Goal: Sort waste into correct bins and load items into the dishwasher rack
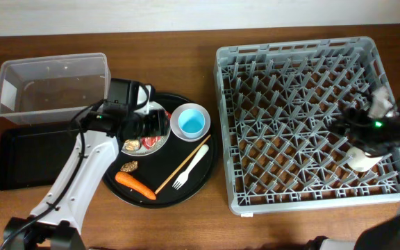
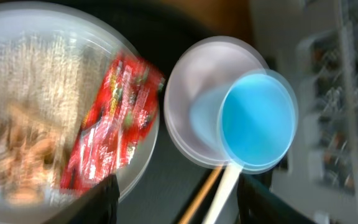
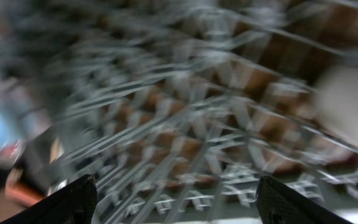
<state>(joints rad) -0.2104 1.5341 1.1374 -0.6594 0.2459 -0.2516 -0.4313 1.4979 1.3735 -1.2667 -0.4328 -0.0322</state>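
On the round black tray (image 1: pixel 207 170), a white plate (image 2: pixel 17 37) holds brown scraps (image 2: pixel 23 81) and a red shiny wrapper (image 2: pixel 114 124). My left gripper (image 2: pixel 179 205) hangs open just above the plate's edge, gripping nothing. Beside it a light-blue cup (image 1: pixel 192 123) sits inside a white bowl (image 2: pixel 188 78). A white fork (image 1: pixel 189 169), a chopstick (image 1: pixel 182 164), an orange carrot (image 1: pixel 135 186) and a brown lump (image 1: pixel 129 167) lie on the tray. My right gripper (image 3: pixel 179 205) is open and empty over the grey dishwasher rack (image 1: pixel 297 118). A small white cup (image 1: pixel 362 158) stands in the rack.
The clear plastic tub (image 1: pixel 54 83) stands at the back left, with the shallow black rectangular tray (image 1: pixel 26 156) in front of it. Bare wooden table runs between the round tray and the rack. The right wrist view is heavily blurred.
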